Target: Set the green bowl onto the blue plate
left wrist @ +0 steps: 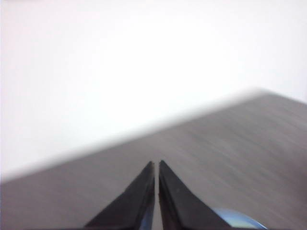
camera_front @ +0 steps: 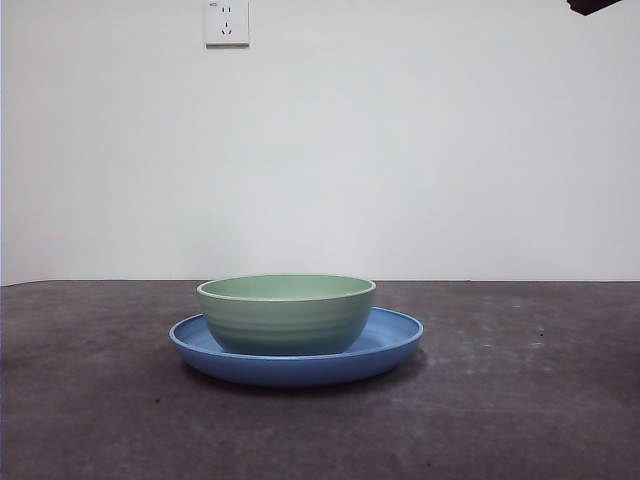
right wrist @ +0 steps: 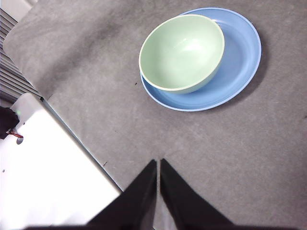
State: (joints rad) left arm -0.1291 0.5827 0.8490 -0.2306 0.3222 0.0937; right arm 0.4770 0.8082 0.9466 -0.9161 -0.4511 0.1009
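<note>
In the front view, the green bowl (camera_front: 287, 313) is sitting upright inside the blue plate (camera_front: 392, 338) in the lower middle of the frame, its base resting on the plate's floor and set toward the plate's left side, so more bare blue is showing on the right. The bowl looks empty from here, though its inside is mostly hidden behind the rim. The plate is lying flat on the dark grey table (camera_front: 90, 400). A wall socket (camera_front: 227, 22) is showing at the upper left, and a black tip of an arm is peeking in at the upper right corner.

In the left wrist view, the left gripper (left wrist: 157, 165) is hanging over bare table with its jaws pressed together on nothing; a sliver of the blue plate is showing at the lower right edge.

In the right wrist view, the right gripper (right wrist: 158, 163) is hovering well apart from the dishes, jaws closed together and empty. The bowl in the upper middle is holding nothing, and the plate is holding only the bowl.

Judging from this, the placing step is looking done; what remains is only keeping both arms clear of the stack.
</note>
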